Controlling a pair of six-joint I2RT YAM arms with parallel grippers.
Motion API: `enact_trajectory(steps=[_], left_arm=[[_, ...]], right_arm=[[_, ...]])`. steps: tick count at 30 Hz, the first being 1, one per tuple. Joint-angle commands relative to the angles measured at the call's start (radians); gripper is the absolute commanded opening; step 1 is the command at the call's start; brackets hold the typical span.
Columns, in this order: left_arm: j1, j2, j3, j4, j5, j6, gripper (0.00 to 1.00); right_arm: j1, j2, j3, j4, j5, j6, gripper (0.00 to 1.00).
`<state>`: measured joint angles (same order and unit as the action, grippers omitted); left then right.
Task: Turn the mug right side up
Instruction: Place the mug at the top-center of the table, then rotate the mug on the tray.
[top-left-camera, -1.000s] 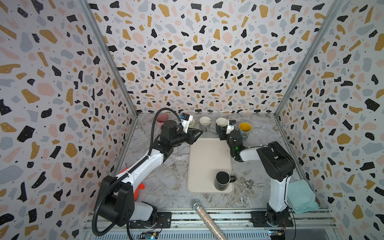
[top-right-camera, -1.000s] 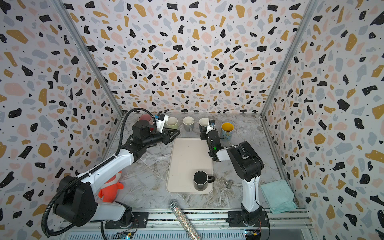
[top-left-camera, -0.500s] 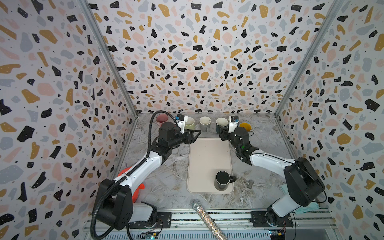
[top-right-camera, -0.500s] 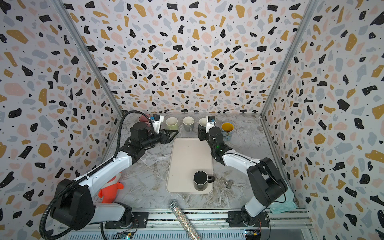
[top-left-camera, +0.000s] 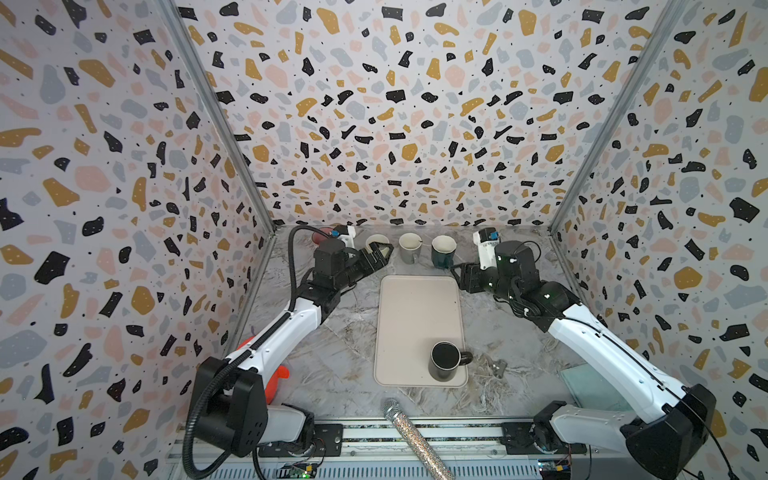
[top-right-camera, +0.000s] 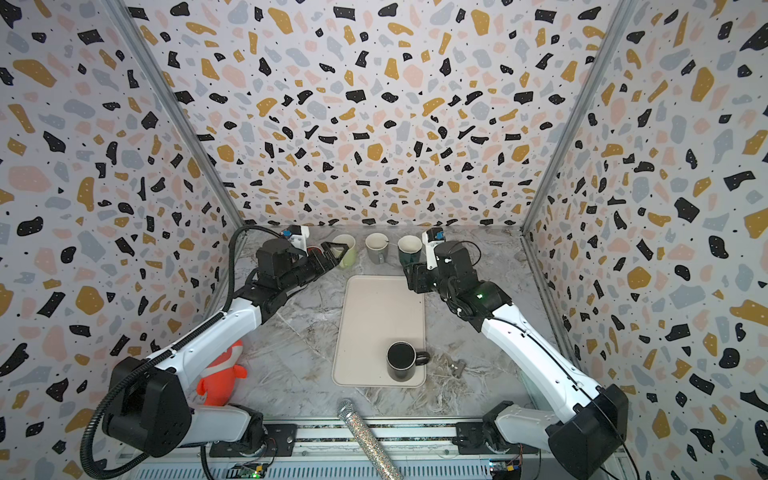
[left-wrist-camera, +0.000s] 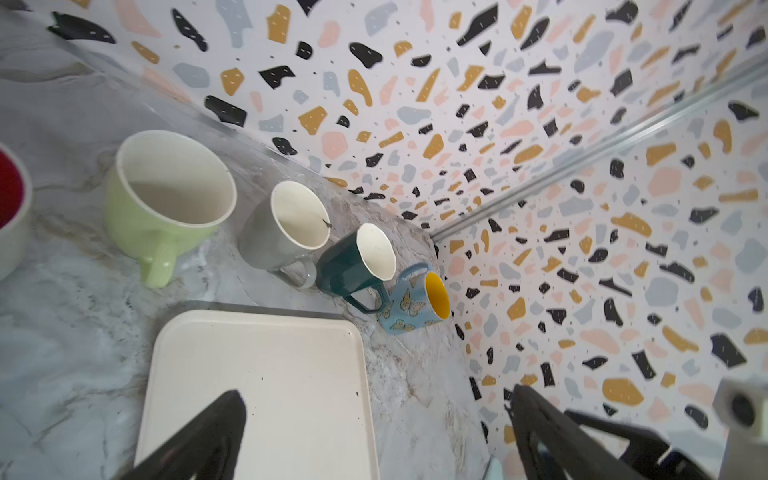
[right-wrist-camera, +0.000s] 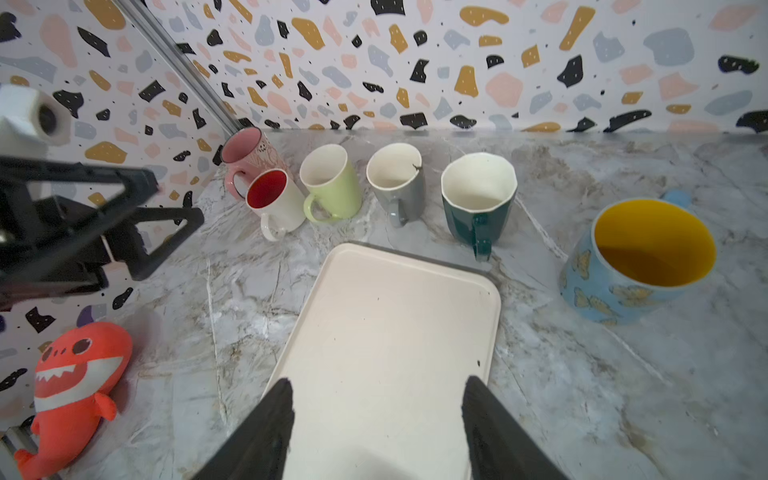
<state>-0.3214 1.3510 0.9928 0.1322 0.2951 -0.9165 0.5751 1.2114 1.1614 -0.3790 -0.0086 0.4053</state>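
The left gripper (left-wrist-camera: 376, 395) stands wide open and empty, just short of the green mug (left-wrist-camera: 166, 199), which sits upright by the back wall (left-wrist-camera: 415, 83). The right gripper (right-wrist-camera: 378, 384) is also parted and empty, over the tray (right-wrist-camera: 386, 316). The black mug (top-left-camera: 444, 361) stands upright on the tray's near corner.

Both top views look down from high in front toward the back wall (top-left-camera: 395, 124). Wrist cameras sit low and close, sharing tray (right-wrist-camera: 386, 332) and mugs (right-wrist-camera: 397, 183).
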Motion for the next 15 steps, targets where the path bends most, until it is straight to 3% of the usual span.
enact_trajectory(steps=[1,4,8,12,15], left_arm=[[0.008,-0.067,-0.042,0.035,-0.097,-0.214,1.00],[0.007,-0.134,-0.082,0.159,-0.098,-0.229,1.00],[0.007,-0.219,-0.129,0.145,-0.214,-0.212,1.00],[0.007,-0.281,-0.180,0.168,-0.291,-0.104,1.00],[0.008,-0.311,-0.175,0.085,-0.348,-0.027,0.98]], right_arm=[[0.014,-0.020,0.001,-0.071,-0.008,0.034,0.66],[0.032,-0.021,0.015,-0.100,0.005,0.027,0.66],[0.039,-0.033,0.024,-0.139,-0.003,0.024,0.66],[0.039,-0.027,0.058,-0.244,-0.068,0.060,0.66],[0.025,0.014,0.113,-0.395,-0.146,0.122,0.66]])
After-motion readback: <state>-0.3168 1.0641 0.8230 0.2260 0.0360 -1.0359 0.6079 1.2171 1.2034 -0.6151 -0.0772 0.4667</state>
